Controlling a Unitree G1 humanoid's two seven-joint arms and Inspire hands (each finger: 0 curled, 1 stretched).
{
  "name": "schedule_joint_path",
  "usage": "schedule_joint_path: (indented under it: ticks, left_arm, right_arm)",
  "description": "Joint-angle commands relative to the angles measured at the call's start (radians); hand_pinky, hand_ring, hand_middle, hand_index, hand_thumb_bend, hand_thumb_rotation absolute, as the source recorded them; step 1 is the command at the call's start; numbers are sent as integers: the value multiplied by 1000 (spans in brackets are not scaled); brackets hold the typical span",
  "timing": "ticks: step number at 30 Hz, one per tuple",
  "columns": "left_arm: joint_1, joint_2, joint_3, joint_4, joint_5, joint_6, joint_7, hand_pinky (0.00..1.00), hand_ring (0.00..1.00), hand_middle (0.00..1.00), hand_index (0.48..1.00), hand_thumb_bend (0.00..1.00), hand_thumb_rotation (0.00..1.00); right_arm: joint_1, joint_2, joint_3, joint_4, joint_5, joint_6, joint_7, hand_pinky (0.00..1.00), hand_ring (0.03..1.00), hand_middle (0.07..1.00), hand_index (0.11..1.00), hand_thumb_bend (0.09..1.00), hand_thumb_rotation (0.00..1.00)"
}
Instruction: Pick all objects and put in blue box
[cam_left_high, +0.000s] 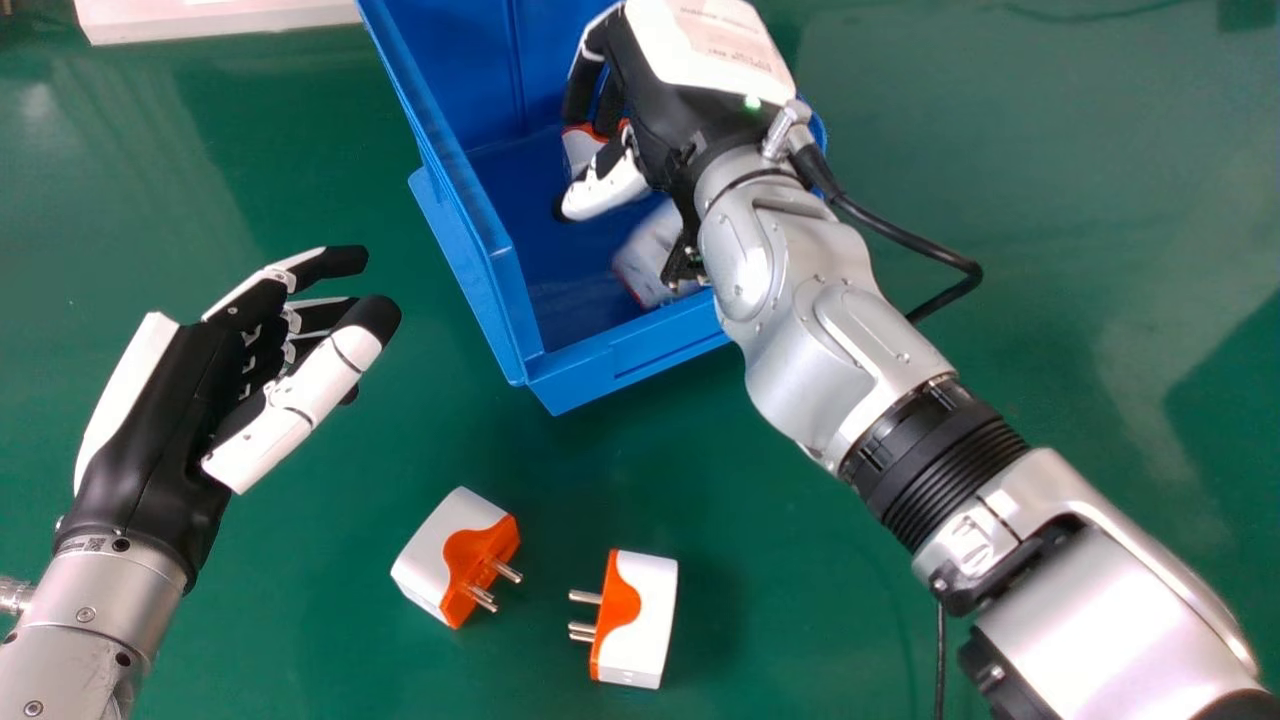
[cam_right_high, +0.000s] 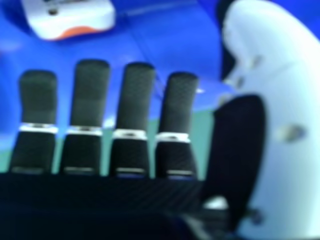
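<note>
The job looked about half done. Two white-and-orange plugs (cam_left_high: 583, 150) (cam_left_high: 645, 255) lay inside the blue box (cam_left_high: 620, 360), one farther in, one by its near right corner, partly behind the wrist; the nearer was blurred, though probably the same kind. Two more were left on the green surface (cam_left_high: 250, 640), near side: the left plug (cam_left_high: 430, 560) with its pins pointing right, the right plug (cam_left_high: 642, 615) with its pins pointing left, a bare gap between them.

The right hand (cam_left_high: 690, 110) was over the box, fingers straight and thumb apart — open, gripping nothing. The left hand (cam_left_high: 160, 430) sat idle left of the box, fingers loosely bent and empty. A white object (cam_left_high: 215, 20) lay at the far left. The silver forearm (cam_left_high: 840, 350) crossed the box's near right corner, trailing a black cable (cam_left_high: 910, 238) — that arm would have to clear the wall before the next pick.
</note>
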Motion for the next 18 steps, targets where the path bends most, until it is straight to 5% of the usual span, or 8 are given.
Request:
schedule_joint_path:
  ticks: [1, 6, 18]
  left_arm:
    - [0, 3, -2, -33, 4, -17, 2, 650, 729, 756, 832, 658, 695]
    - [-10, 3, -4, -26, 2, -5, 3, 649, 730, 759, 835, 651, 696]
    - [-32, 12, -6, 6, 7, -12, 1, 650, 730, 759, 836, 651, 695]
  right_arm:
    - [-15, -10, 9, -31, -18, -18, -5, 638, 769, 819, 764, 612, 0]
    - [-10, -19, 15, -50, -23, -22, -8, 773, 927, 960, 890, 652, 0]
    - [59, -24, -28, -233, -17, 32, -24, 784, 935, 970, 900, 673, 0]
